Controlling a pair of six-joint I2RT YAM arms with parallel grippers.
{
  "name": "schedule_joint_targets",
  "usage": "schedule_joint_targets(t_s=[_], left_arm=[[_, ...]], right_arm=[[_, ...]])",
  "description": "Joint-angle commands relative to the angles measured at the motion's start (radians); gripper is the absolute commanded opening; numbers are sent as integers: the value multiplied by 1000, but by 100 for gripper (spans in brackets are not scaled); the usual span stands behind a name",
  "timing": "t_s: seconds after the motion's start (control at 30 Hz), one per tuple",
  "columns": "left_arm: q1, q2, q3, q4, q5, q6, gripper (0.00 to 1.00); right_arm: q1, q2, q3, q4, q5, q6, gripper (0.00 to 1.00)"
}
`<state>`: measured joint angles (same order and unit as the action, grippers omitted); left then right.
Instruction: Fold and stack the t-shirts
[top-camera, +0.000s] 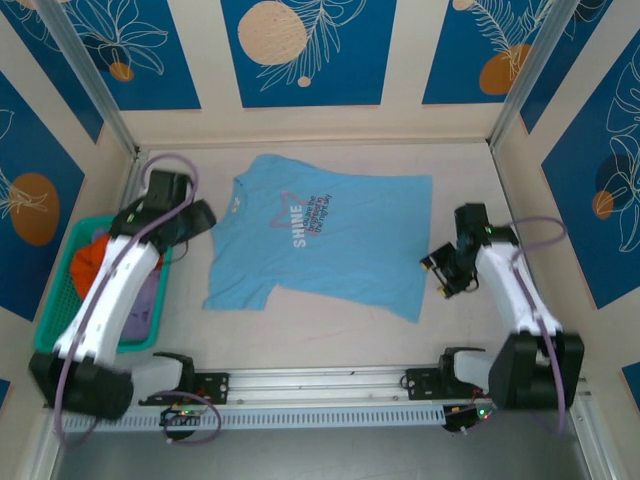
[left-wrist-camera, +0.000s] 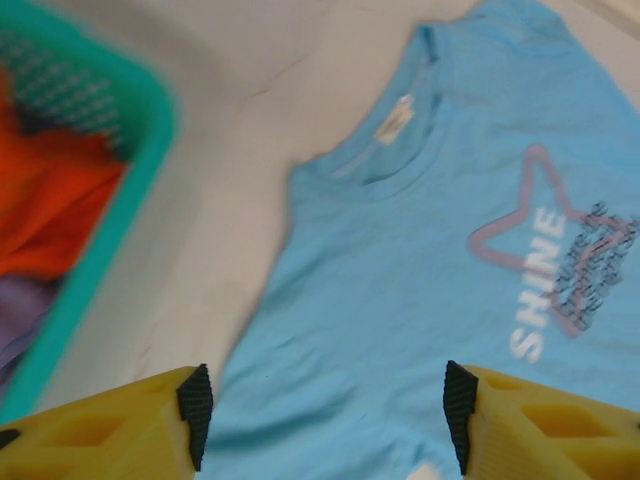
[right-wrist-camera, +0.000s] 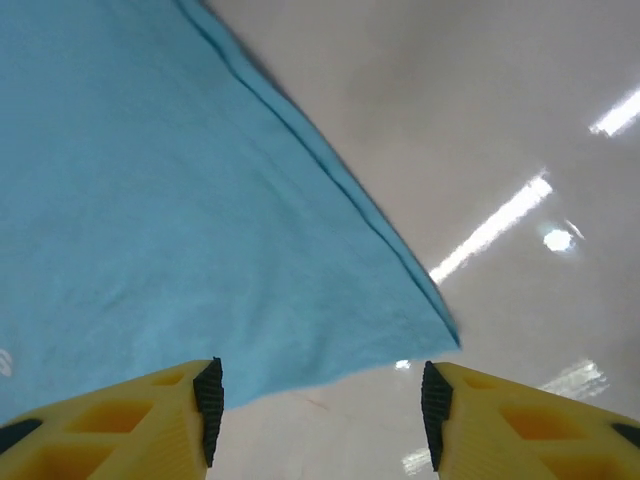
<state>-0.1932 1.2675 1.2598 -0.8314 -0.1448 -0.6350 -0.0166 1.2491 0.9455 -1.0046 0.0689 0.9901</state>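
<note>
The light blue t-shirt lies spread flat, print up, on the middle of the table, nearer its far edge. Its long axis runs across the table: the collar points to the left edge and the hem to the right edge. Each end therefore falls to the arm on that side. The left gripper sits just off the collar end, so the shirt lies to its right. In the left wrist view its yellow fingers stand well apart above the shoulder cloth and grip nothing. The right gripper sits just beside the near corner of the hem, with the shirt to its left and slightly farther off. Its jaws are likewise parted and empty, and the corner lies just ahead of the gap between them. The left arm reaches forward over the teal basket at the left edge, which holds orange cloth, and its wrist turns inward. The right arm reaches forward along the right edge with its wrist bent toward the hem. Judging by this, a lengthwise fold calls for both ends to be pinched together.
</note>
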Motion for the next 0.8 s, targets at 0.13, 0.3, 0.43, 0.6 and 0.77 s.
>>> schedule_joint_targets(t_s=[0.13,0.3,0.43,0.6,0.77], left_arm=[[-48,467,276,78,203,121,57],[-89,788,523,40,248,104,56],[-118,982,675,30,252,73,56],[-117,1184,871,-43,193,37,57],[-100,1280,981,-57,163,-13,57]], right_arm=[[99,516,405,72,165,-90,54],[93,866,765,-2,169,-101,52],[83,1057,1012,-65,153,-75,50],[81,1267,1295,-148,141,-53,50],[68,1411,1489,-151,81,-39,48]])
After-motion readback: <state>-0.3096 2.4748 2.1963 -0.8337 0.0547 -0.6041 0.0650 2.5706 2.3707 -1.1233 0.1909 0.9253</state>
